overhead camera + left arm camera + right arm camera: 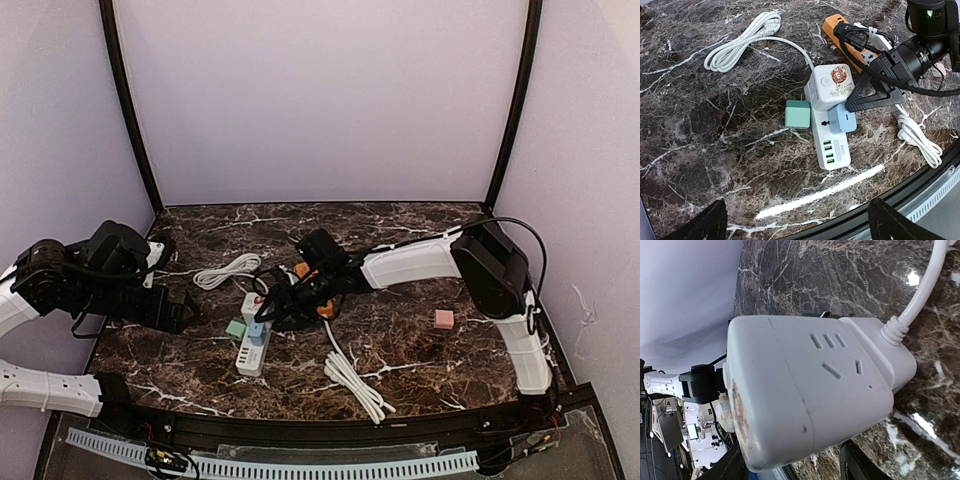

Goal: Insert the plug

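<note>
We fear a skewed press tipping the power strip

Top view: white plug on the far end of the power strip, which runs far-to-near; right tool at it. Left wrist: printed face up, nearly cubic; left tool released. Right wrist: jaws flank it; clamped or not, we cannot tell.

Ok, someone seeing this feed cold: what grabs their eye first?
The right arm stretched across the marble table, its fingers at a white socket cube with a red emblem, mid-table. A pale blue plug sits on the white strip beside it, a green cube against the strip's side; a pink block lies alone further right.
</note>
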You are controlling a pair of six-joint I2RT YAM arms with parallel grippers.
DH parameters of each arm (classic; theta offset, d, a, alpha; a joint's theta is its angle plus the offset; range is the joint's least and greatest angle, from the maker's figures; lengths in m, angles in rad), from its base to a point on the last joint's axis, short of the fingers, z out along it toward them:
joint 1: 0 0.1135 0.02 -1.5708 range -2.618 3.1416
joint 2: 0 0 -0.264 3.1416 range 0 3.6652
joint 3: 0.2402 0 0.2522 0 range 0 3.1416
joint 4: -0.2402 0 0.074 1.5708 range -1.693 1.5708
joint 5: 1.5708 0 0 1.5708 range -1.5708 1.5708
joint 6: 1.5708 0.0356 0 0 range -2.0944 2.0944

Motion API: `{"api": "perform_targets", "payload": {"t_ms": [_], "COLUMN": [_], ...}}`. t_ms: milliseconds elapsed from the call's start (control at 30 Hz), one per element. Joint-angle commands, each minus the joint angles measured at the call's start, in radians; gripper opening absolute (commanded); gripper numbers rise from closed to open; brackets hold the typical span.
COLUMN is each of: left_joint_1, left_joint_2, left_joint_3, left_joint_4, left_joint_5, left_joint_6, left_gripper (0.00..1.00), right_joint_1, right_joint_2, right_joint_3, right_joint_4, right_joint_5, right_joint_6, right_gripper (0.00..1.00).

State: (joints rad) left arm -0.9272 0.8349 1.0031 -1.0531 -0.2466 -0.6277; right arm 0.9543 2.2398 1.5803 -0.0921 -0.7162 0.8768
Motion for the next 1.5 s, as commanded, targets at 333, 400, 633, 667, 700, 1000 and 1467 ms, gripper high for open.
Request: {"api": "perform_targets", "payload": {"t_ms": [333,400,633,667,700,1000,1467], "left_joint_1": [0.007,0.018,0.138,0.155,0.187,0.297,0.361], "left_joint_2": [0.080,0.120,0.245,0.269,0.282,0.512,0.779], "left_joint_3": [-0.005,-0.006,-0.023,-0.024,-0.023,0.006,0.071], "left_joint_4": [-0.077,-0.069,0.009,0.025,0.032,0.135,0.204], "left_joint_5": [-0.056,-0.028,0.099,0.131,0.163,0.342,0.376], "left_joint_6": [-0.053,-0.037,0.104,0.122,0.153,0.337,0.483], "left_gripper": [0.95,0.94,0.90,0.90,0.90,0.79,0.78], "right_joint_1": [0.021,0.020,0.016,0.014,0.015,0.006,-0.024], "right_joint_2": [-0.046,-0.095,-0.216,-0.232,-0.246,-0.449,-0.779], "right_joint_3": [0.069,0.069,0.093,0.098,0.104,0.023,-0.219], "right_joint_4": [-0.131,-0.165,-0.270,-0.283,-0.300,-0.394,-0.463], "right_joint_5": [0.149,0.168,0.191,0.195,0.202,0.321,0.444], "right_joint_6": [-0.014,-0.032,-0.091,-0.098,-0.103,-0.099,-0.041], "right_gripper": [0.65,0.68,0.75,0.75,0.75,0.76,0.76]}}
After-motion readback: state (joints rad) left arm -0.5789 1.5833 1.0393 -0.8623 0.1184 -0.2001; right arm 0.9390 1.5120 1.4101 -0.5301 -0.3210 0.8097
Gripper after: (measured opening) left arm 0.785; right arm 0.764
